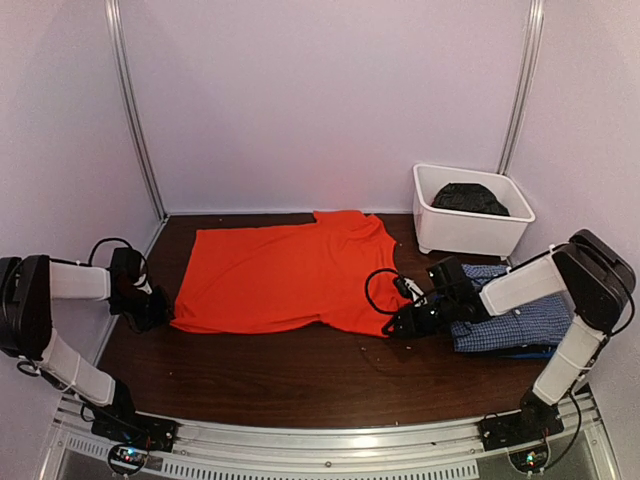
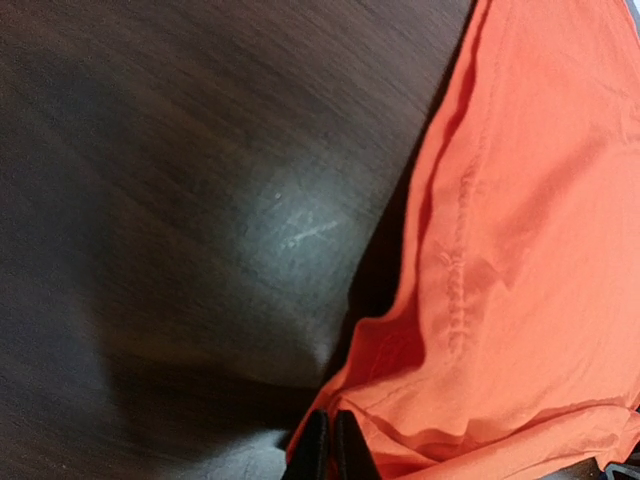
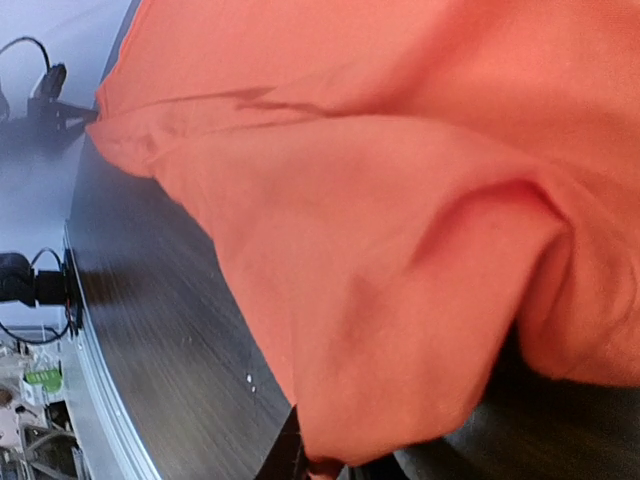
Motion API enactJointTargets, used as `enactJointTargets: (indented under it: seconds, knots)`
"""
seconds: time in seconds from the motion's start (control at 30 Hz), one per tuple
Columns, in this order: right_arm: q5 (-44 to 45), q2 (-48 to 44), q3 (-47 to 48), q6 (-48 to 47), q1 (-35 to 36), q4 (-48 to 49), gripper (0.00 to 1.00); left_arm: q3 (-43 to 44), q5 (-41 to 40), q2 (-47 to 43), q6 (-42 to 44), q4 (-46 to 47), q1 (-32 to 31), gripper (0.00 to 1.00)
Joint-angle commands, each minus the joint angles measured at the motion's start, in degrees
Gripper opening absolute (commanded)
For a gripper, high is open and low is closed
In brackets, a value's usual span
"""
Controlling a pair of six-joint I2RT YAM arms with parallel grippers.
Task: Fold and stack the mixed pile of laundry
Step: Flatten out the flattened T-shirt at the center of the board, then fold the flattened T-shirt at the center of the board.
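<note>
The orange T-shirt [image 1: 285, 275] of the laundry pile lies spread flat on the dark table. My left gripper [image 1: 155, 308] is at its near left corner. In the left wrist view the black fingertips [image 2: 318, 445] are pressed together with the orange hem [image 2: 400, 400] pinched and puckered at them. My right gripper [image 1: 402, 322] is at the near right corner. In the right wrist view the orange cloth [image 3: 400, 250] rises off the table and gathers at the jaws, partly hiding the dark fingers [image 3: 287, 455]. A folded blue-and-white check shirt [image 1: 520, 320] lies under my right arm.
A white tub [image 1: 470, 228] stands at the back right with a black garment [image 1: 470, 198] inside. Pale walls and metal posts close in the table at the back and sides. A metal rail [image 1: 330, 445] runs along the near edge.
</note>
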Motion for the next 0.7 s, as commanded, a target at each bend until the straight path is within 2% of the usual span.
enactJointTargets:
  seconds: [0.0,0.03,0.2,0.3,0.37,0.53,0.67]
  knots:
    - [0.77,-6.31,-1.96,0.94,0.62,-3.44,0.04,-1.31,1.23,-4.08,0.39,-0.18,0.43,0.0]
    - [0.89,-8.47,-2.27,1.26,0.59,-4.69,0.0,-1.76,1.41,-5.82,0.43,-1.0,0.42,0.0]
    - [1.92,-19.93,-4.59,4.52,0.8,-10.37,0.0,-4.73,0.35,-14.74,-0.1,-7.92,0.42,0.0]
    - [2.86,-23.72,-6.37,6.31,0.83,-12.89,0.0,-7.11,0.04,-19.2,-1.96,-10.84,-0.29,0.01]
    - [3.36,-24.87,-7.33,7.0,0.85,-14.17,0.0,-8.74,2.4,-20.2,-3.79,-11.49,-0.46,0.06]
    - [3.05,-25.54,-10.24,9.55,0.84,-12.92,0.0,-15.92,8.26,-25.38,-11.08,-12.37,-0.53,0.06]
    - [2.41,-25.25,-11.38,10.8,0.94,-12.47,0.0,-19.71,6.87,-31.06,-13.61,-15.7,-0.65,0.1]
